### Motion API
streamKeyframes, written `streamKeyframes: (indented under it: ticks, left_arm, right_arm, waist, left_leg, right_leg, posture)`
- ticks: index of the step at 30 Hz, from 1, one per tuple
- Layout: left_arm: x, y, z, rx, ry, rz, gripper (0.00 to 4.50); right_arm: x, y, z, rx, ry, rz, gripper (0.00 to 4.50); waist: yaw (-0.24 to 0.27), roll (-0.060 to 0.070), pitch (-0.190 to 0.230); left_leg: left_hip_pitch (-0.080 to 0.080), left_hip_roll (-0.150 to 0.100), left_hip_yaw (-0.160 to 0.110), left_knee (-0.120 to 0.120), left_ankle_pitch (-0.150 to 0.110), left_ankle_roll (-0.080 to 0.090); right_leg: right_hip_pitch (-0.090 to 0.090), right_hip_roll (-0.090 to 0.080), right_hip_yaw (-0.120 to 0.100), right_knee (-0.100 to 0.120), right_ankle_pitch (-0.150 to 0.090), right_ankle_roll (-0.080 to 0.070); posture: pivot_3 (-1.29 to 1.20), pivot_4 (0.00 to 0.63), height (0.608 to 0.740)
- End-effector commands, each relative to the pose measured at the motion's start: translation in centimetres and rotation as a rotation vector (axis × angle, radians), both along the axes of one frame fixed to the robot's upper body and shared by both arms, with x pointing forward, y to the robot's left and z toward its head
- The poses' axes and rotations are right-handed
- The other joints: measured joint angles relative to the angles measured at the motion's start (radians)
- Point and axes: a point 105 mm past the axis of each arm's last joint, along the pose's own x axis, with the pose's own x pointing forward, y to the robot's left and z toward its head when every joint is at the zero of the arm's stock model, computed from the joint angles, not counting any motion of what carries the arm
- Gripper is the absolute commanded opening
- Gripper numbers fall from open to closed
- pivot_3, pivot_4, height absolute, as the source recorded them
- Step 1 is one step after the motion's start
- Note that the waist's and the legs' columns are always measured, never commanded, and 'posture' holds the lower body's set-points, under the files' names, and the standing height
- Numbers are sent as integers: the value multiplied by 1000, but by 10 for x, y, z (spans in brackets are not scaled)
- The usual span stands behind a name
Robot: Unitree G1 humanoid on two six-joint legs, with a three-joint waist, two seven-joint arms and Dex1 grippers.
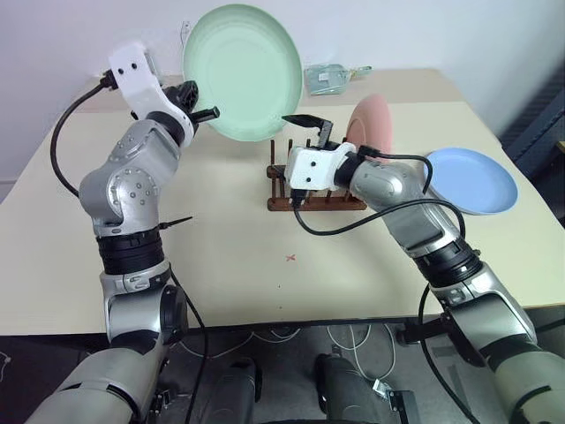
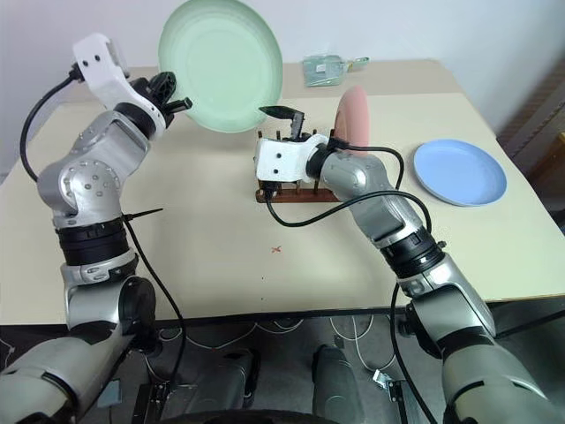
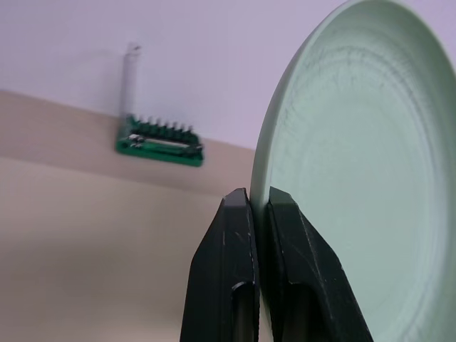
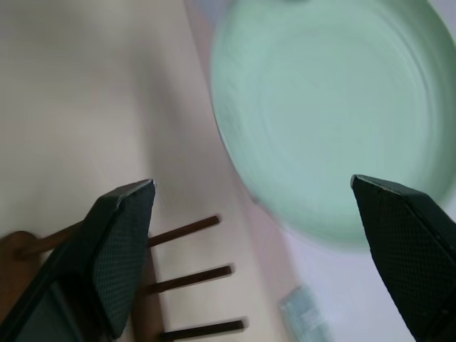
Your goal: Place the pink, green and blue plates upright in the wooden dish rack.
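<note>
green plate (image 1: 243,71) aloft, pink plate (image 1: 371,119) racked

No legible text, label, brand or number is recorded. A small red cross-shaped mark (image 1: 290,258) is noted on the table (image 1: 229,265); whether it is print or tape cannot be told.

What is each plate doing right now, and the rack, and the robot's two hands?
green plate: held up in the air, on edge
pink plate: standing upright in the wooden dish rack
blue plate: lying flat on the table
left gripper: shut on the green plate's rim
right gripper: open, holding nothing
</note>
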Motion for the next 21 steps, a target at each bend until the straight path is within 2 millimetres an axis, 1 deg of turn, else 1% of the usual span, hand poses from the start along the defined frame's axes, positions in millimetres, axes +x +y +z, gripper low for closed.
streamKeyframes:
  ticks: [1, 5, 8, 11, 16, 18, 20, 21]
  left_arm:
    - [-13, -20, 23, 44, -66, -86, 0]
    - [-19, -33, 26, 55, -67, -143, 0]
    - [-22, -38, 24, 66, -55, -171, 0]
    - [-21, -35, 22, 51, -42, -162, 0]
    - [-21, -32, 21, 26, -39, -159, 0]
    - [-20, -31, 19, 10, -35, -156, 0]
    - [-20, -28, 21, -20, -45, -155, 0]
    - [-20, -24, 26, -65, -76, -156, 329]
  right_arm:
    - [3, 4, 21, -5, -135, 4, 4479]
    - [10, 3, 20, -37, -175, -15, 4479]
    - [12, 4, 19, -47, -192, -15, 4479]
    - [11, 4, 19, -48, -201, -3, 3686]
    - [11, 3, 16, -60, -210, -6, 1236]
    - [12, 1, 18, -59, -219, -13, 143]
    - [12, 0, 20, -53, -233, -20, 57]
    - [10, 0, 21, -45, -238, -15, 15]
  waist:
    - [0, 0, 0]
    - [-1, 0, 0]
    - [-2, 0, 0]
    - [-3, 0, 0]
    - [-2, 0, 0]
    - [-2, 0, 0]
    - [-1, 0, 0]
    - [-1, 0, 0]
  left_leg:
    - [0, 0, 0, 0, 0, 0]
    - [0, 0, 0, 0, 0, 0]
    - [0, 0, 0, 0, 0, -1]
    - [0, 0, 0, 0, 0, -1]
    - [0, 0, 0, 0, 1, -1]
    - [0, 0, 0, 0, 1, -1]
    - [0, 0, 0, 0, 1, -1]
    - [0, 0, 0, 0, 1, -1]
  right_leg:
    - [0, 0, 0, 0, 0, 0]
    - [0, 0, 0, 0, 0, 0]
    - [0, 0, 0, 0, 0, 0]
    - [0, 0, 0, 0, 0, 0]
    - [0, 0, 0, 0, 0, 0]
    - [0, 0, 0, 0, 0, 0]
    - [0, 0, 0, 0, 0, 0]
    - [0, 0, 0, 0, 0, 0]
  posture:
    - [0, 150, 740]
    - [0, 150, 740]
    - [0, 150, 740]
    - [0, 150, 740]
    - [0, 150, 740]
    - [0, 150, 740]
    - [0, 150, 740]
    - [0, 150, 740]
